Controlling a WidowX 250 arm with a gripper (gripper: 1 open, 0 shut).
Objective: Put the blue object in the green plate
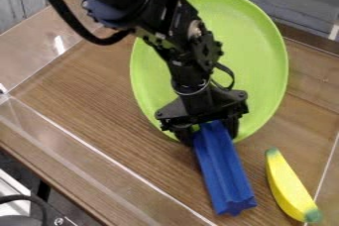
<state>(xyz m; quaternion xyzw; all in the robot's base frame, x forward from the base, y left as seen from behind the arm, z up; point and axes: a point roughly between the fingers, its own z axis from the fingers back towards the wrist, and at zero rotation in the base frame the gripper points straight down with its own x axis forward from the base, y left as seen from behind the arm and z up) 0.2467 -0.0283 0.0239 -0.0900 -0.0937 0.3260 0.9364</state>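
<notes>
Dark claw (201, 128) pinches the blue block (224, 175), hiding its upper end and the fingertips

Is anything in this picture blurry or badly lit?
Camera view: the picture is soft overall; the black arm is so dark that its details merge; the green plate looks evenly bright; pale reflections streak the clear tray wall at left.

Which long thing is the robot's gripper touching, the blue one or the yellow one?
The blue block: its top end is at the gripper. The yellow banana lies apart.
</notes>
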